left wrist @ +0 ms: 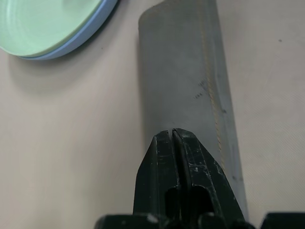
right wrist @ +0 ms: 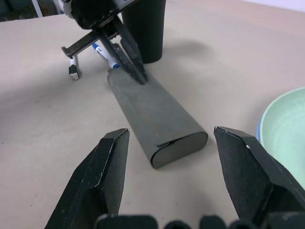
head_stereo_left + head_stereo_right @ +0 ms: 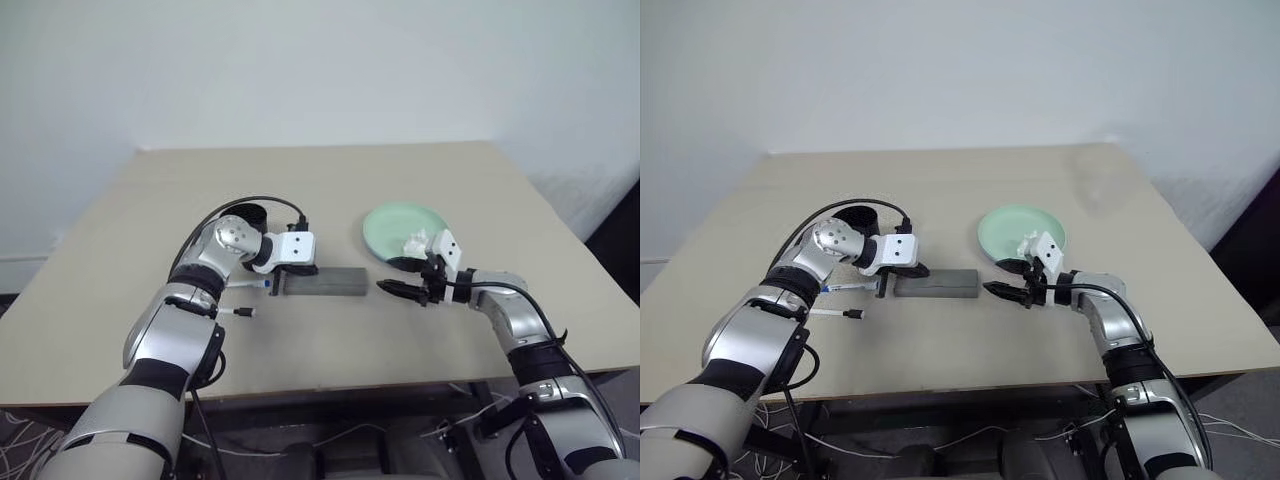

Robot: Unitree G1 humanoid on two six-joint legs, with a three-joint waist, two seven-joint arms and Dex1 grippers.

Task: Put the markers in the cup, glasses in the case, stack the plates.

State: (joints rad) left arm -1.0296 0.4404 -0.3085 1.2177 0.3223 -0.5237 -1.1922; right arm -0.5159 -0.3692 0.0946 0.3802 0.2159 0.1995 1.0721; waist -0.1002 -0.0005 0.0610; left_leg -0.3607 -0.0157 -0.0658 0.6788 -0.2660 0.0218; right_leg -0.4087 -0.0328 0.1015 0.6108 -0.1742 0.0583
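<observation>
Grey case (image 2: 155,117) lies shut mid-table. Left end effector (image 1: 174,136), fingers pressed together and empty, rests on its far end; right end effector (image 2: 174,157) gapes wide beside the near end. Recommend pressing evenly, avoiding the marker (image 2: 106,56) alongside.

On the beige counter (image 3: 330,190) we see the closed grey case (image 3: 320,283) mid-front, stacked plates (image 3: 400,230) right, black cup (image 2: 143,28) and markers (image 3: 245,285) left.
</observation>
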